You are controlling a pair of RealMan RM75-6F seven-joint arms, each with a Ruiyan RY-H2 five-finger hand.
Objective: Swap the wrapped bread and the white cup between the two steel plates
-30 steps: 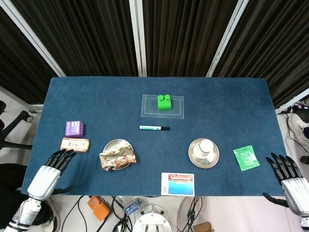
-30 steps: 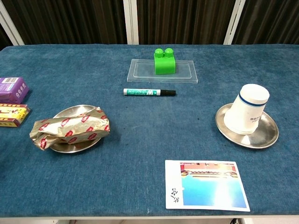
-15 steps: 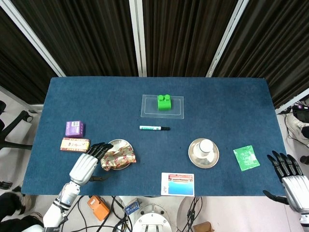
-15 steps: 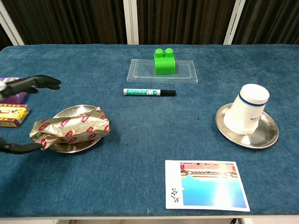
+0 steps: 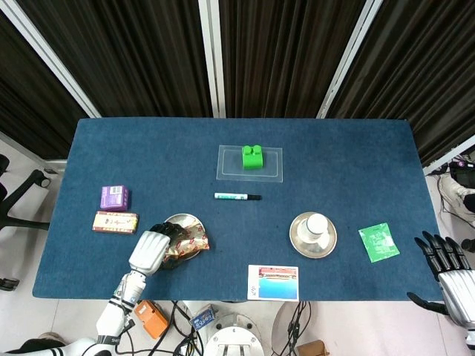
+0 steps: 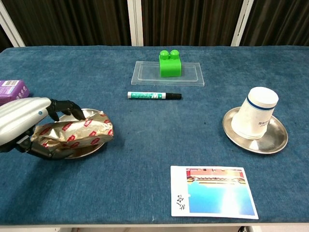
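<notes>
The wrapped bread (image 5: 187, 241) (image 6: 79, 131), in a gold and red wrapper, lies on the left steel plate (image 5: 185, 219) (image 6: 91, 112). My left hand (image 5: 152, 249) (image 6: 24, 121) is at the bread's left end. Its fingers (image 6: 65, 106) reach over the top and its thumb lies along the front edge; a firm grip does not show. The white cup (image 5: 318, 222) (image 6: 256, 112) stands upside down on the right steel plate (image 5: 312, 245) (image 6: 270, 145). My right hand (image 5: 445, 268) hangs open off the table's front right corner, far from the cup.
A green brick (image 5: 252, 156) sits on a clear tray (image 5: 273, 165) at the back, with a marker (image 5: 237, 196) in front of it. A purple box (image 5: 115, 196) and a flat packet (image 5: 115, 221) lie left. A green sachet (image 5: 378, 242) lies right, a postcard (image 5: 273, 282) at the front edge.
My left hand has moved right from the table's front left edge to the bread, and its fingers have closed in around the bread's left end. My right hand stayed in place.
</notes>
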